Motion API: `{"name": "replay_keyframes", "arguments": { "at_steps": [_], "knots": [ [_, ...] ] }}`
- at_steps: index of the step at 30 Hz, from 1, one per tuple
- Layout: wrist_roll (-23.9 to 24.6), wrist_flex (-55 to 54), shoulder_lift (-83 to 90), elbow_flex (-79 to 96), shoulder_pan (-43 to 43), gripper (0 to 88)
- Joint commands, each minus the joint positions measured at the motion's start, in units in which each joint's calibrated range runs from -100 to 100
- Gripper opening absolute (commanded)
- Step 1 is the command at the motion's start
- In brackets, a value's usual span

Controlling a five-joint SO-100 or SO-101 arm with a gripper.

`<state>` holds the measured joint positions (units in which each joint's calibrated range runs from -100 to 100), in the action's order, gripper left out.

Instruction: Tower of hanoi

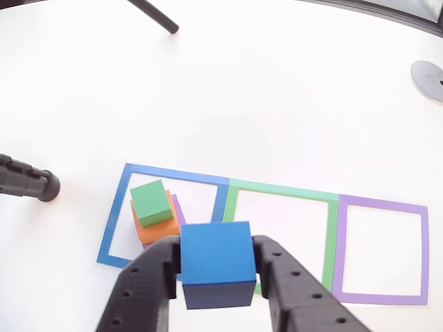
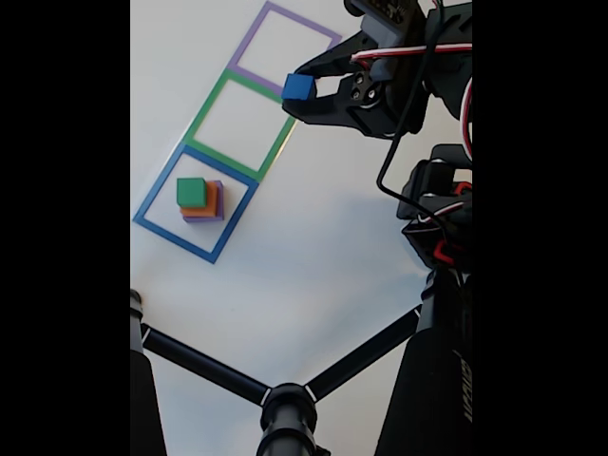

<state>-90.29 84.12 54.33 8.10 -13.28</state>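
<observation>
Blue cube (image 1: 216, 266); black gripper (image 1: 217, 277). Stack: green block (image 1: 151, 202), orange block (image 1: 158, 228), purple block (image 1: 177, 207). Outlines blue (image 1: 114, 214), green (image 1: 331, 238), purple (image 1: 423, 256); white table (image 1: 277, 90).

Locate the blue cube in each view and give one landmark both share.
Other view: blue cube at bottom centre, held between the gripper fingers.
Fixed view: blue cube at upper centre, over the squares' right edge.
Shared landmark: the green-topped stack in the blue square.
</observation>
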Motion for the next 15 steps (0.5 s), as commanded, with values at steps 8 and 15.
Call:
{"name": "replay_keyframes", "arguments": {
  "at_steps": [8, 15],
  "knots": [
    [0.94, -1.53, 2.07, 0.17, -7.52, 3.6],
    [-3.12, -22.18, 7.48, 23.17, -8.96, 3.6]
  ]
}}
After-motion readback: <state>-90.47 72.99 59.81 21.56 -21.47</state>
